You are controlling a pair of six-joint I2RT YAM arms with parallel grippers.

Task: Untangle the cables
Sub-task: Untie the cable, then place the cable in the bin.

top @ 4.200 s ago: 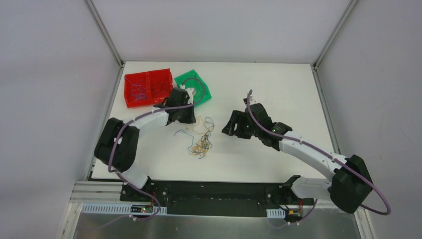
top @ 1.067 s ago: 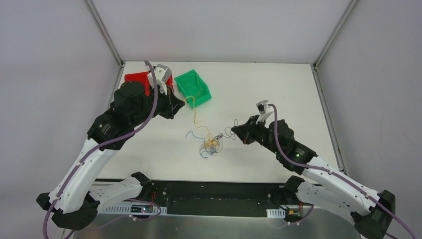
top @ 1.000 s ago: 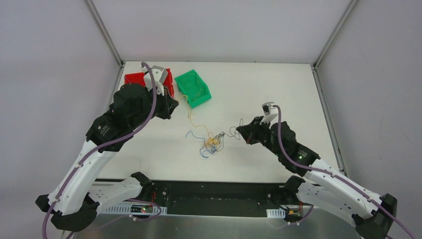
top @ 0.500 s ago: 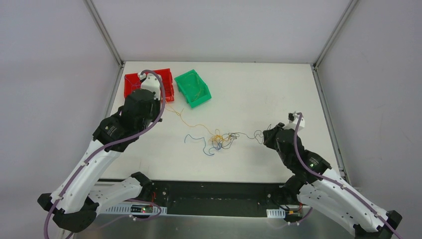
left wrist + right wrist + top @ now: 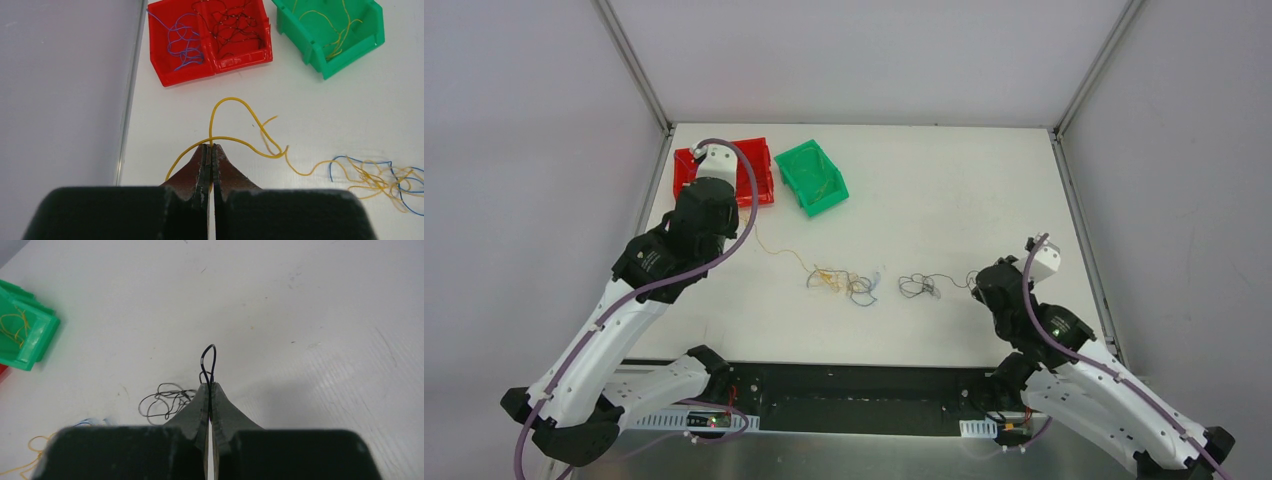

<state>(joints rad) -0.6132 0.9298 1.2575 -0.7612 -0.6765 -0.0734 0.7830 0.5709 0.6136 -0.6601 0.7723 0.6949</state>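
Left gripper (image 5: 210, 150) clamped on a yellow cable (image 5: 231, 99) looping just ahead of its tips, right gripper (image 5: 210, 388) likewise on a dark cable (image 5: 210, 346); strands judged light, limp, springy and best pinched near free ends.

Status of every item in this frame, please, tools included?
left tool, shut on yellow cable
right tool, shut on dark cable
yellow cable, far end runs into clump
dark cable, apart from clump
red bin, holds blue and dark cables
green bin, holds yellow cables
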